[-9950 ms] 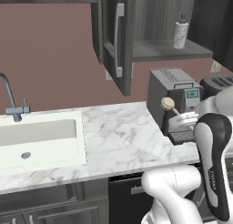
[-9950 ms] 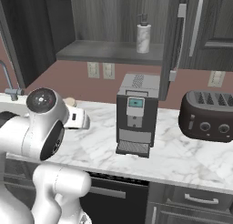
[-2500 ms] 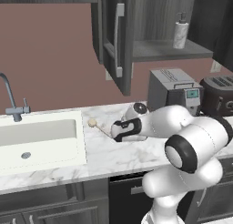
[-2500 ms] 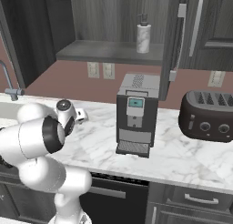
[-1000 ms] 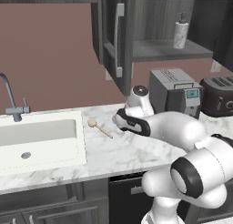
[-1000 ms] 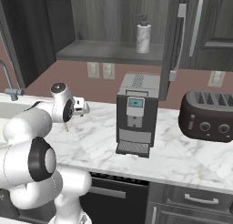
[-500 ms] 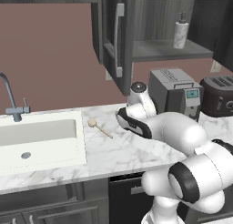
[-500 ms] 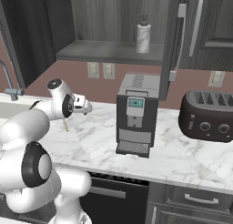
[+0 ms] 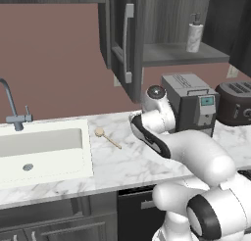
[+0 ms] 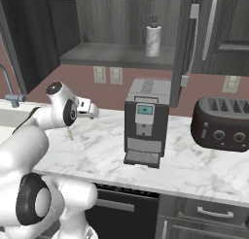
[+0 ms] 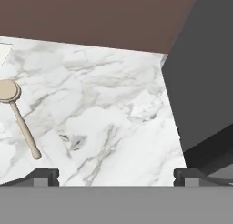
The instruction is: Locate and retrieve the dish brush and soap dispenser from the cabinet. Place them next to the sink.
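One of two items delivered: the dish brush [image 9: 107, 138] lies flat on the marble counter [image 9: 122, 161] just beside the sink [image 9: 44, 152], as tasked. The soap dispenser [image 9: 194, 35] stands upright on the cabinet [image 10: 116, 53] shelf, uncollected. The gripper [image 11: 116, 175] is spread wide, empty, presumably freed for that bottle.

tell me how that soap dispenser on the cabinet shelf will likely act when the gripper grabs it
The soap dispenser stands upright, tall and narrow, so a sideways nudge could probably tip it. Its smooth round body may slip or roll if knocked over. It looks rigid, so it should not deform.
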